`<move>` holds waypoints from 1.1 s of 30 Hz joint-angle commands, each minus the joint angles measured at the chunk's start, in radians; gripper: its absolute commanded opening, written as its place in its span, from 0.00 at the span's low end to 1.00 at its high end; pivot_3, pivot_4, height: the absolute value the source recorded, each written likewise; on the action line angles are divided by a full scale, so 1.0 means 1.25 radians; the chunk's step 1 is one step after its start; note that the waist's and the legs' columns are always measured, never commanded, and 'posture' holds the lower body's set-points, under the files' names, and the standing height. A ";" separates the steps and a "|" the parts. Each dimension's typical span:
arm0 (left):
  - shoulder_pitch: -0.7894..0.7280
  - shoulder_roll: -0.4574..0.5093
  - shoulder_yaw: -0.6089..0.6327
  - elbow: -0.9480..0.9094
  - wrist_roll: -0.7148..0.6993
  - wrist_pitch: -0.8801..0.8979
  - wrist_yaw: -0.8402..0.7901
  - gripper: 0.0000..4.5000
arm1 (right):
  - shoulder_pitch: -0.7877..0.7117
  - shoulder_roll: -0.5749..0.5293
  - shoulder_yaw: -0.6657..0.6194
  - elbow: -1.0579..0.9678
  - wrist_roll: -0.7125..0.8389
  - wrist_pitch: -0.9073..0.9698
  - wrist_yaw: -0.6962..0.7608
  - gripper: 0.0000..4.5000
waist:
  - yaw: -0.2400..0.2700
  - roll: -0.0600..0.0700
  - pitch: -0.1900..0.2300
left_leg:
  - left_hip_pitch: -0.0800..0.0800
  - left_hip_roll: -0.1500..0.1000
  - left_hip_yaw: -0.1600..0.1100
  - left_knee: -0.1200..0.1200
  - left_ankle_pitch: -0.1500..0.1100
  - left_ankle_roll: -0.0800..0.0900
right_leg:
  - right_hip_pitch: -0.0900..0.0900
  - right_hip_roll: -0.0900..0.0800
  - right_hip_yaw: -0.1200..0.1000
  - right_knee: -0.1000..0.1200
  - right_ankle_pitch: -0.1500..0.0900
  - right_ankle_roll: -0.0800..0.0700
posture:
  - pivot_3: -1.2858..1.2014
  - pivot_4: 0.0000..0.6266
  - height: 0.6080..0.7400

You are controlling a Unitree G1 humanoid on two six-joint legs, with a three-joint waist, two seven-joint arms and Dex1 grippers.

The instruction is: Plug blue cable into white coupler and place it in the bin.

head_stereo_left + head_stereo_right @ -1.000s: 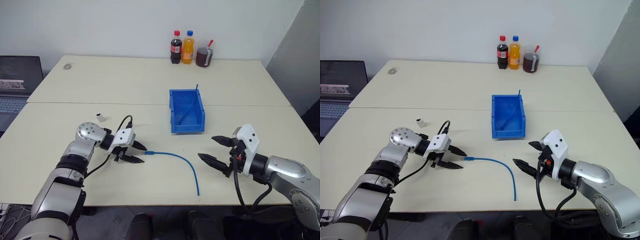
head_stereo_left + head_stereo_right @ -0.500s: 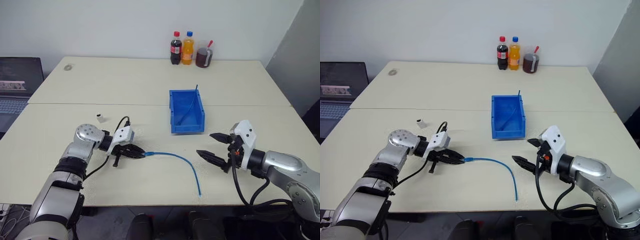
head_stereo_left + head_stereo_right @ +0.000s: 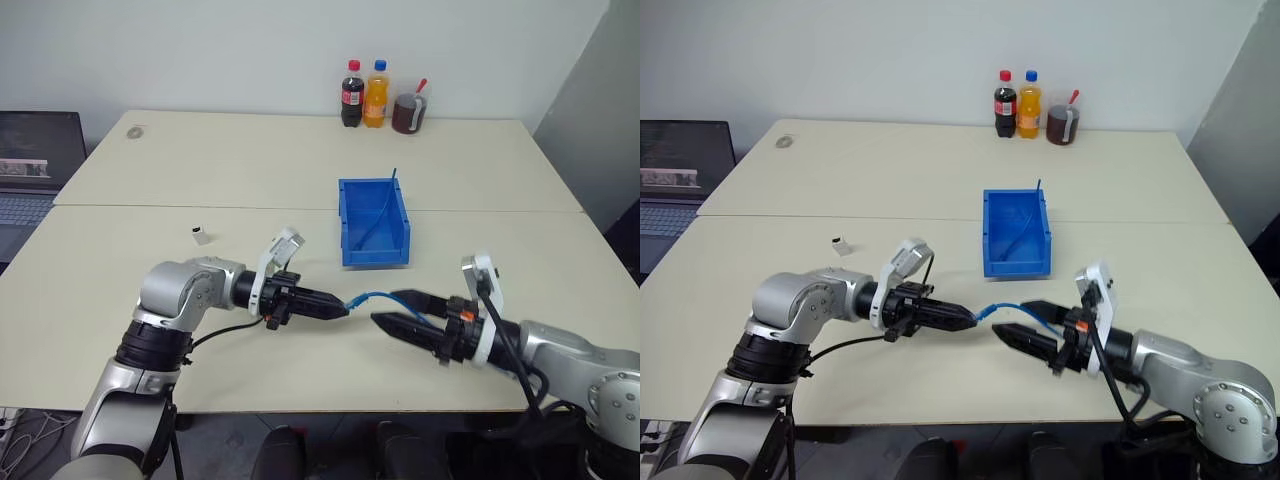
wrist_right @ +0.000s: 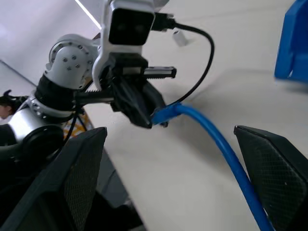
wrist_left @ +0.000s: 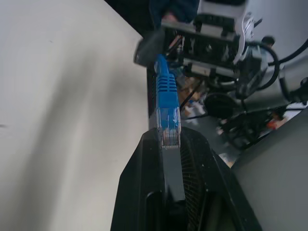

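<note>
From my station I see the left claw [image 3: 338, 306] clenched on the plug end of the blue cable [image 3: 372, 296], lifted off the bench [image 3: 250, 180] just in front of the bin [image 3: 373, 236]; my left wrist view shows the plug [image 5: 167, 113] pinched between the two black fingers [image 5: 144, 192], its ribbed boot sticking out past the tips. The cable runs from that grip toward the right claw [image 3: 385, 308], which stands released, its fingers spread wide on either side of the cord without pinching it; in my right wrist view the cord [image 4: 216, 139] passes between the two open pads [image 4: 274, 173]. Both claws point at each other, close together, on the near side of the bin. The white coupler [image 3: 200, 236] sits alone on the bench, well to the left of the bin and apart from both claws, with nothing plugged into it. The bin rests upright with a thin blue cord [image 3: 385, 215] leaning inside it. Beyond the bin, at the far edge of the bench, stand two bottles [image 3: 364, 96] and a cup of dark drink [image 3: 408, 112]. A laptop [image 3: 35, 160] sits far to the left of the bin.
</note>
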 commanded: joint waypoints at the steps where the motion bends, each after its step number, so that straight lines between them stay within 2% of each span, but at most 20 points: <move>1: 0.008 -0.002 0.033 -0.048 -0.057 0.041 0.042 0.04 | 0.022 -0.042 0.030 -0.027 0.141 -0.047 -0.036 1.00 | -0.004 0.000 0.000 | 0.000 0.000 0.000 0.000 0.000 0.000 | 0.000 0.000 0.001 0.000 0.000 0.000 | 0.52 0.24 1.00; 3: 0.015 -0.001 0.035 -0.056 -0.070 0.040 0.056 0.04 | 0.024 -0.064 0.045 -0.027 0.163 -0.072 -0.060 1.00 | -0.008 0.000 0.000 | 0.001 0.000 0.000 0.000 0.000 0.000 | 0.000 0.000 0.001 0.001 0.000 0.000 | 0.52 0.24 1.00; 6: 0.031 0.013 0.024 -0.066 -0.074 0.021 0.060 0.04 | 0.006 -0.089 0.045 -0.011 0.039 -0.105 -0.082 1.00 | -0.010 0.000 0.000 | 0.002 0.000 0.000 0.000 0.000 0.000 | 0.001 0.000 0.001 0.001 0.000 0.000 | 0.52 0.24 1.00; 10: 0.044 0.038 0.005 -0.081 -0.077 -0.004 0.046 0.04 | -0.036 -0.161 0.013 0.045 -0.074 -0.144 -0.033 1.00 | -0.010 0.000 0.000 | 0.001 0.000 0.000 0.000 0.000 0.000 | 0.000 0.000 0.001 -0.001 0.000 0.000 | 0.52 0.24 1.00; 19: 0.044 0.045 -0.013 -0.077 -0.080 -0.032 0.052 0.04 | -0.095 -0.223 -0.007 0.100 -0.150 -0.179 0.059 1.00 | -0.001 0.000 0.000 | -0.001 -0.001 0.001 -0.001 0.000 0.000 | 0.000 0.000 0.001 -0.005 0.000 0.001 | 0.52 0.24 1.00; 22: 0.051 0.055 -0.021 -0.075 -0.071 -0.047 0.052 0.04 | -0.170 -0.217 -0.055 0.152 -0.082 -0.183 0.021 1.00 | -0.001 0.000 0.000 | 0.000 -0.001 0.001 -0.001 0.000 0.000 | 0.000 0.000 0.001 -0.004 0.001 0.001 | 0.52 0.24 1.00; 27: 0.049 0.050 -0.026 -0.071 -0.073 -0.054 0.067 0.04 | -0.292 -0.216 -0.063 0.173 0.212 -0.198 -0.108 1.00 | 0.000 0.000 0.001 | 0.000 -0.001 0.002 0.000 0.000 0.000 | 0.000 0.000 0.001 -0.004 0.001 0.002 | 0.52 0.24 1.00; 30: 0.041 0.041 -0.027 -0.065 -0.076 -0.054 0.077 0.04 | -0.265 -0.247 -0.016 0.109 0.348 -0.200 -0.143 1.00 | 0.002 0.000 0.001 | -0.001 0.000 0.002 -0.001 0.000 0.000 | 0.000 0.000 0.002 -0.005 0.001 0.001 | 0.52 0.24 1.00; 33: 0.029 0.025 -0.019 -0.049 -0.076 -0.056 0.095 0.04 | -0.157 -0.272 0.017 0.039 0.364 -0.187 -0.133 1.00 | 0.008 0.000 0.001 | -0.004 0.000 0.000 -0.001 0.000 0.000 | 0.000 -0.001 -0.001 -0.005 0.000 0.000 | 0.52 0.24 1.00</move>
